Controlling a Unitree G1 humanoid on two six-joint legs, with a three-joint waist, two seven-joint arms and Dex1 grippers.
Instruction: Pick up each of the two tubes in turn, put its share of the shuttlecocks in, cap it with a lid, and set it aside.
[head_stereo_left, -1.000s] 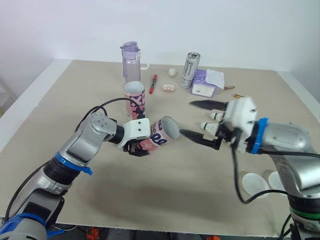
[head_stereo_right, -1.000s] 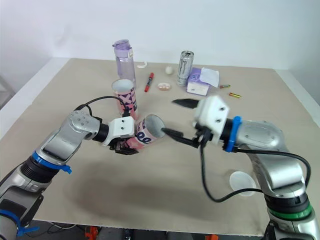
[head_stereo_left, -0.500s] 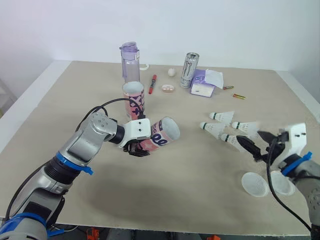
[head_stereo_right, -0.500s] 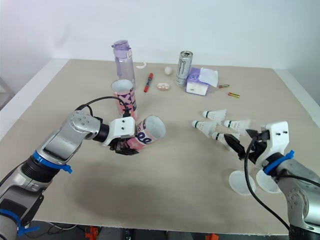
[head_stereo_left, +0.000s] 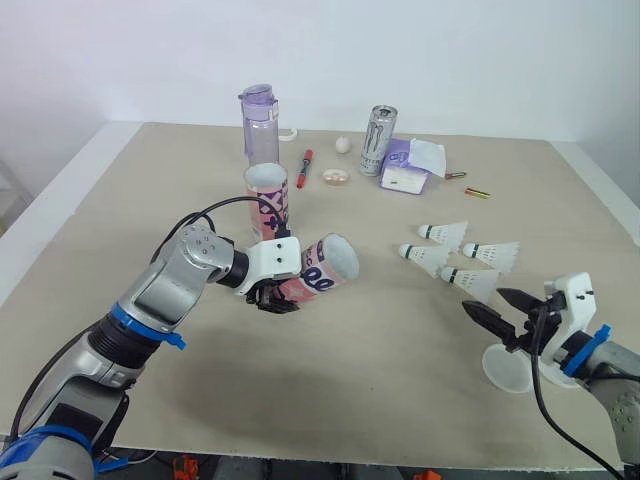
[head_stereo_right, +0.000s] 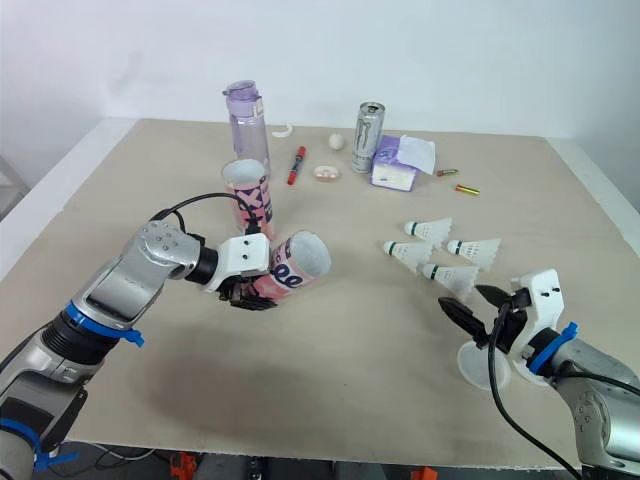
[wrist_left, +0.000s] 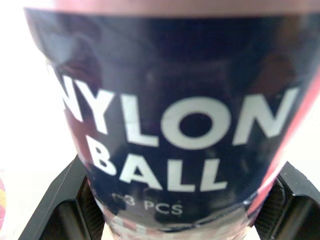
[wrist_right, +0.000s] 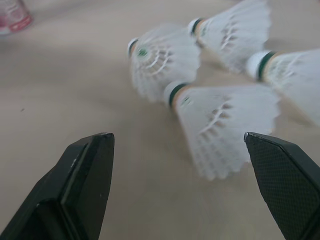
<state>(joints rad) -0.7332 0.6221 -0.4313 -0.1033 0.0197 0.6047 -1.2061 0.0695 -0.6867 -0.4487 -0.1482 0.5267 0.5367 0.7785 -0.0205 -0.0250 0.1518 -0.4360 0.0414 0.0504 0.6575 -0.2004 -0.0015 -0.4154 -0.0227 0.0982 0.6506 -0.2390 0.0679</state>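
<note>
Head-camera view looking down over a beige surface (head_stereo_left: 380, 410). Left of centre, the left jaws are clenched around a pink and navy tube (head_stereo_left: 322, 266). They hold it off the surface, tipped over so its open mouth faces the right of the frame. That tilt probably presents the opening to the other arm for loading. A second tube (head_stereo_left: 267, 193) stands upright just above it in the frame, mouth up, apparently waiting its turn.

Right of centre, four shuttlecocks (head_stereo_left: 428, 256) lie in a loose cluster, cork ends toward the left. In the lower right, the right jaws are spread wide and empty, low over the surface. Their tips aim at the nearest shuttlecock (head_stereo_left: 472, 281) but are apart from it, which looks like an approach to pick it up. A white lid (head_stereo_left: 506, 369) lies flat just below those tips, handy for capping.

Along the top centre sit a clear bottle (head_stereo_left: 260, 122), a drink can (head_stereo_left: 380, 140), a red marker (head_stereo_left: 305, 167) and a tissue packet (head_stereo_left: 405, 172), none of them part of the job.

The left wrist view gives close detail: the tube's label, reading "NYLON BALL" and "3 PCS", wedged between two black fingers (wrist_left: 60, 200). The right wrist view shows the wide gap between the right fingertips (wrist_right: 90, 175), with the nearest shuttlecock lying ahead, cork end away from the camera.
</note>
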